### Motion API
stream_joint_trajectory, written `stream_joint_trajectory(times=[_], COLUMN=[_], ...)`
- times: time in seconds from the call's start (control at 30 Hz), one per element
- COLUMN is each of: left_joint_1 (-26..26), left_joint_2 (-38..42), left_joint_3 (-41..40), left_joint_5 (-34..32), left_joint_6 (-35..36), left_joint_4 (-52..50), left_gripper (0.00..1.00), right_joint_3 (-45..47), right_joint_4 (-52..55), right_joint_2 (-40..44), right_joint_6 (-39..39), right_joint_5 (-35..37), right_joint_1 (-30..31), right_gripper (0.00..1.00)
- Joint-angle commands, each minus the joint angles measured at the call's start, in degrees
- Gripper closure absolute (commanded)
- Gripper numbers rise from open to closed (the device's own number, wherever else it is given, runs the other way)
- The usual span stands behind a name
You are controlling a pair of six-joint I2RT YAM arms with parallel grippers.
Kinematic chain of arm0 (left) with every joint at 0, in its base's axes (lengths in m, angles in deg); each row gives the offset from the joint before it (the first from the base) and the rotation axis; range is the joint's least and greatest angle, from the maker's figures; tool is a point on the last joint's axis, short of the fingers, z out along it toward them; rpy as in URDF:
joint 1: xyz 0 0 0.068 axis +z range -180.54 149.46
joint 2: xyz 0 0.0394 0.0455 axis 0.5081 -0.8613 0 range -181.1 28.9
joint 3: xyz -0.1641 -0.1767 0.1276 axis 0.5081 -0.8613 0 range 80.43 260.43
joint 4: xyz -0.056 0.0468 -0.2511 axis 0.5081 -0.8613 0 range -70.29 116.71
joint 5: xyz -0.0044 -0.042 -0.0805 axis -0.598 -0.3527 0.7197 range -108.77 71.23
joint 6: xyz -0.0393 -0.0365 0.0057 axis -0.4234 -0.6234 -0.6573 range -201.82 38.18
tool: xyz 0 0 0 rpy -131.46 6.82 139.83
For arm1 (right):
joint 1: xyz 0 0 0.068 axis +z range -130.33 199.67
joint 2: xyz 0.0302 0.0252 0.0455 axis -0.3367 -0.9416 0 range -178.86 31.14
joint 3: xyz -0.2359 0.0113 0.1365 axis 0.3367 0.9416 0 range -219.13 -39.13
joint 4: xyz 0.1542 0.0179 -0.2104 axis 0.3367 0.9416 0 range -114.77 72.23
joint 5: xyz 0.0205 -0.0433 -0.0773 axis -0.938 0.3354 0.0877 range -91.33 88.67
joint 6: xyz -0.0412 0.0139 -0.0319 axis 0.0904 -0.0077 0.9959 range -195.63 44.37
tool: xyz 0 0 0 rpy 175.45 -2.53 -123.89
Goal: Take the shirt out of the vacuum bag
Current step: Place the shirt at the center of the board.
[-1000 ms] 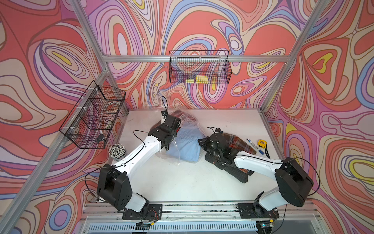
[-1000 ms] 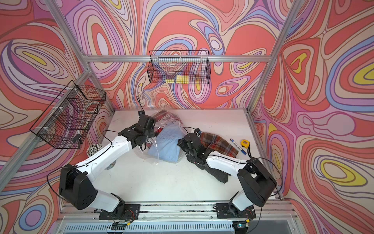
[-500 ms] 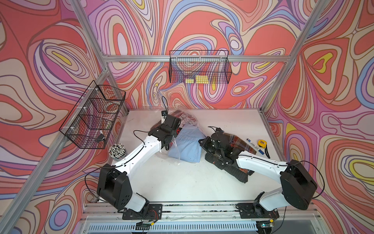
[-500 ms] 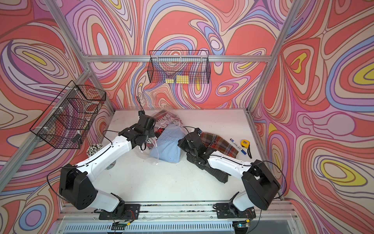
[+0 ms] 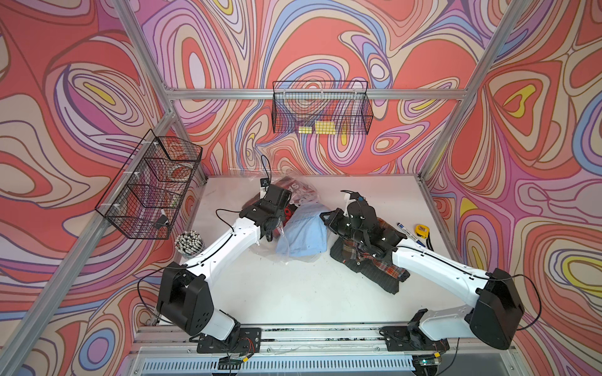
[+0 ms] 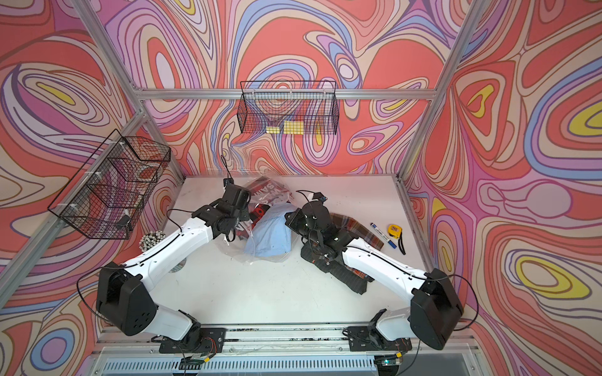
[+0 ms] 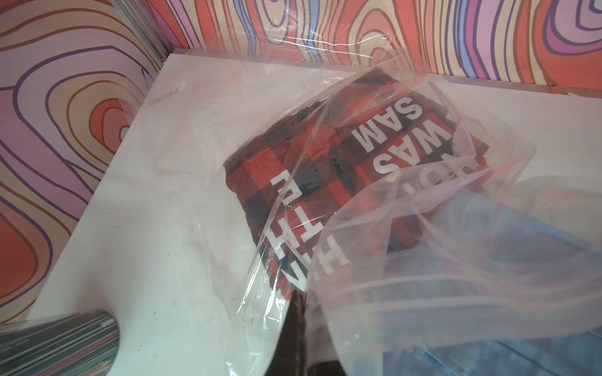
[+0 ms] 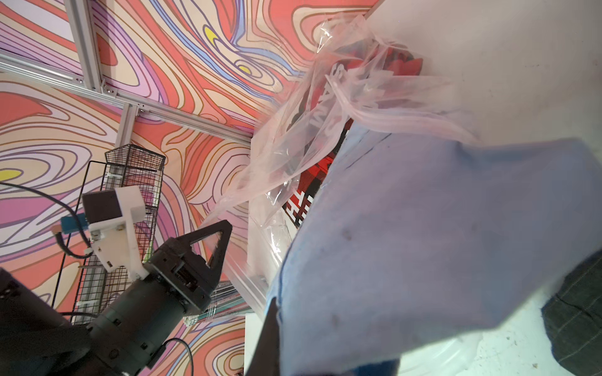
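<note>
While the left gripper (image 5: 272,229) anchors the crinkly transparent plastic vacuum bag (image 5: 294,190) in both top views, the right gripper (image 5: 325,217) at the bag's mouth holds the soft light-blue shirt (image 5: 304,234), ready for pulling. Left wrist: jaws pinched on film. Right wrist: jaws clamped on cloth, half outside the bag.
</note>
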Motion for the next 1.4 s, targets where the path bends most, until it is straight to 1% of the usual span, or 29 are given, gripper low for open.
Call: stream_joint_trajectory(times=[0.0,0.17,0.33,0.5,0.7,0.83,0.97,1.23,1.3,1.37], left_joint_1=[0.42,0.51,0.46,0.52,0.52,0.49,0.51,0.47,0.48,0.46], left_joint_2=[-0.76,-0.71,-0.73,-1.04,-0.93,-0.82,-0.52,-0.20,0.21,0.15], left_joint_3=[0.84,0.81,0.66,0.83,0.75,0.75,0.57,0.57,0.32,0.26], left_joint_5=[-0.86,-1.04,-1.03,-1.05,-1.13,-1.13,-1.14,-0.77,-0.70,-0.64], left_joint_6=[0.28,0.35,0.39,0.39,0.39,0.48,0.57,0.49,0.60,0.58], left_joint_4=[0.12,-0.02,0.08,-0.01,-0.05,-0.02,0.07,-0.01,0.24,0.41], left_gripper=[1.00,1.00,1.00,1.00,1.00,1.00,1.00,1.00,1.00,1.00], right_joint_3=[-3.08,-4.91,-4.91,-5.40,-9.53,-11.26,-12.39,-16.86,-17.86,-17.91], right_joint_4=[0.66,3.97,5.48,6.44,11.39,15.15,18.80,25.30,26.56,26.45], right_joint_2=[2.16,4.01,7.13,8.74,10.80,12.96,15.67,16.88,17.23,17.86], right_joint_6=[2.05,3.46,3.73,3.65,6.38,7.80,9.39,13.84,14.99,16.02], right_joint_5=[1.03,2.30,3.41,2.81,4.76,5.45,6.26,5.14,6.08,7.92], right_joint_1=[-0.15,-0.40,-0.76,-0.76,-1.73,-4.84,-9.22,-21.07,-22.59,-22.73], right_gripper=[1.00,1.00,1.00,1.00,1.00,1.00,1.00,1.00,1.00,1.00])
